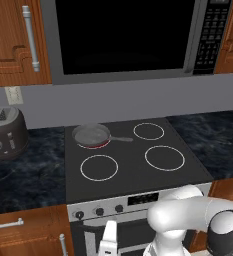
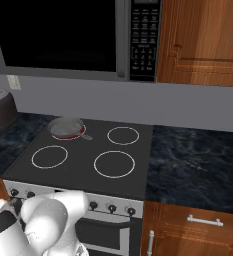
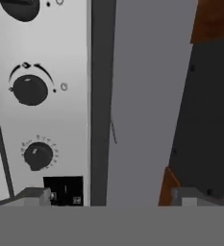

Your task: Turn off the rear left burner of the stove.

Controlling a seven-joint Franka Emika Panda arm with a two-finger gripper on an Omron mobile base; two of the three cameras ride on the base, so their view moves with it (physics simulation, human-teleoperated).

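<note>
The rear left burner (image 1: pixel 92 143) glowed red under a pan (image 1: pixel 92 134) at the stove's (image 1: pixel 138 176) ten o'clock. Fingers (image 3: pixel 35 196) stood open, gripping nothing; several similar knobs (image 3: pixel 31 90) risked a wrong turn.

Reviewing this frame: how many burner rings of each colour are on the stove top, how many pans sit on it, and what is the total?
White rings on the black glass-top stove: 3
Red-glowing ring of the rear left burner: 1
Grey frying pan, sitting on the red ring: 1
Total: 5
</note>
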